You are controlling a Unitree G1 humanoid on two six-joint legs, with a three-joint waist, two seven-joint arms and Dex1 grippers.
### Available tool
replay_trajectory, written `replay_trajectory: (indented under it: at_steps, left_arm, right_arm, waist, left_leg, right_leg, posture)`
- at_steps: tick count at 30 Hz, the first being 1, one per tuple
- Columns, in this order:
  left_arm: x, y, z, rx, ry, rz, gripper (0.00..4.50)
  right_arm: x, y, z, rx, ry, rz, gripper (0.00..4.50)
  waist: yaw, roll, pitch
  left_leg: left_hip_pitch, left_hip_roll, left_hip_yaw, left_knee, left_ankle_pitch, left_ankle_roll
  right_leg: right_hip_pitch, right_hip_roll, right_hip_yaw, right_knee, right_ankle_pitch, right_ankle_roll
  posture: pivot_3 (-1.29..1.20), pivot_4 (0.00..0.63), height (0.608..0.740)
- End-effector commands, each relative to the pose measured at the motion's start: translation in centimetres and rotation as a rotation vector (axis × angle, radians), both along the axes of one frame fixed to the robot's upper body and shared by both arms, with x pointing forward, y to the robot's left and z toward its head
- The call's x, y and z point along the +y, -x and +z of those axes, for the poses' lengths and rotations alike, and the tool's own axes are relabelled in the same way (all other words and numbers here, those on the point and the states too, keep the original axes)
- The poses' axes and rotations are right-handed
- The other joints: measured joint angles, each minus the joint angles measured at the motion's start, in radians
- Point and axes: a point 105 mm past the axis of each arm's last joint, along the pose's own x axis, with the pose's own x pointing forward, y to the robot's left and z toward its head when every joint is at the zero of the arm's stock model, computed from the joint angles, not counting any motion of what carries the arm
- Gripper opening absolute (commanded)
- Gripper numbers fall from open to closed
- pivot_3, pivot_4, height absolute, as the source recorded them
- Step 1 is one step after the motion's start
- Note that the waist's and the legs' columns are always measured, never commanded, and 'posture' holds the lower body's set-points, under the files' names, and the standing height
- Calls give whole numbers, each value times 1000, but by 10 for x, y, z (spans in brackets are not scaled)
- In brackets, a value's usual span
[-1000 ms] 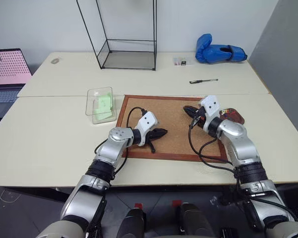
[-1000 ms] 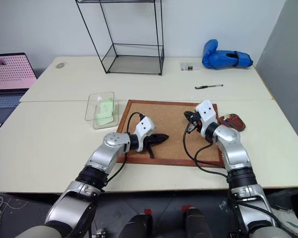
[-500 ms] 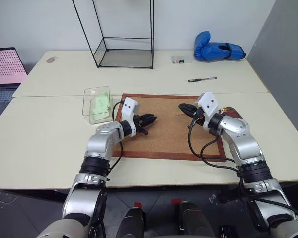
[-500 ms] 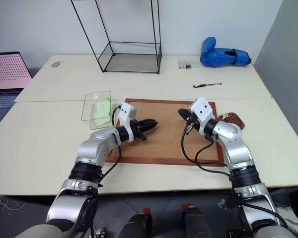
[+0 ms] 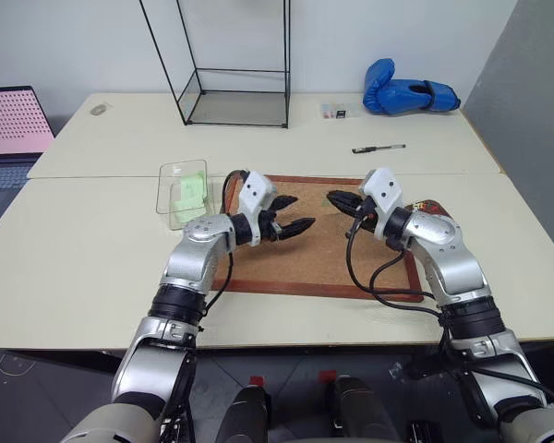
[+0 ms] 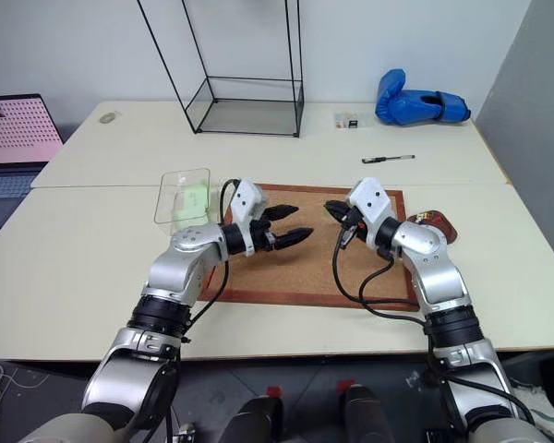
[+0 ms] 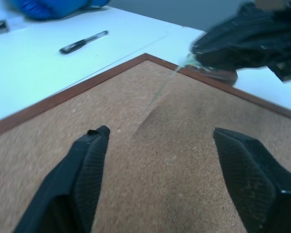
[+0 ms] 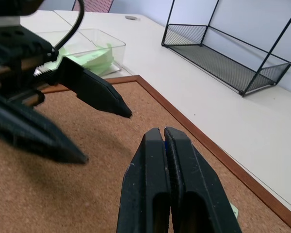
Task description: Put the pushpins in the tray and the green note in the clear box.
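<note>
Left wrist view: left claw (image 7: 157, 141) spread wide, empty, above corkboard (image 7: 174, 160); right claw (image 8: 164, 133) clenched.

A wood-framed corkboard (image 5: 325, 242) lay on the pale counter (image 5: 83, 258), directly beneath both tools. Beyond the left tool stood a tall black wire-framed rack. Farther back, past the right tool, a black pen (image 5: 378, 149) lay near a blue glove (image 5: 408, 95). A laptop (image 5: 9, 134) sat far off to the left tool's outer side.
</note>
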Motion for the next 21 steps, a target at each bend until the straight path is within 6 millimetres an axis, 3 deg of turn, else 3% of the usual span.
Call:
replay_trajectory:
  at_steps: [1,15,21]
  left_arm:
    - [-8,-7,14,-95,-27,-42,4193]
    - [-33,-20,11,-71,-33,-125,4193]
    - [-33,-22,11,-8,17,-143,3252]
  right_arm:
    - [8,8,23,-25,-40,44,0]
    - [16,16,36,64,-122,44,0]
    - [16,16,38,97,-173,30,0]
  waist:
    - [1,0,0]
    - [1,0,0]
    - [0,0,0]
  left_leg:
    - [0,0,0,0,0,0]
    - [-2,0,0,0,0,0]
    - [-2,0,0,0,0,0]
  right_leg:
    - [0,0,0,0,0,0]
    - [-1,0,-1,0,0,0]
    - [-2,0,-1,0,0,0]
  posture:
    - [0,150,740]
    - [0,150,740]
    - [0,150,740]
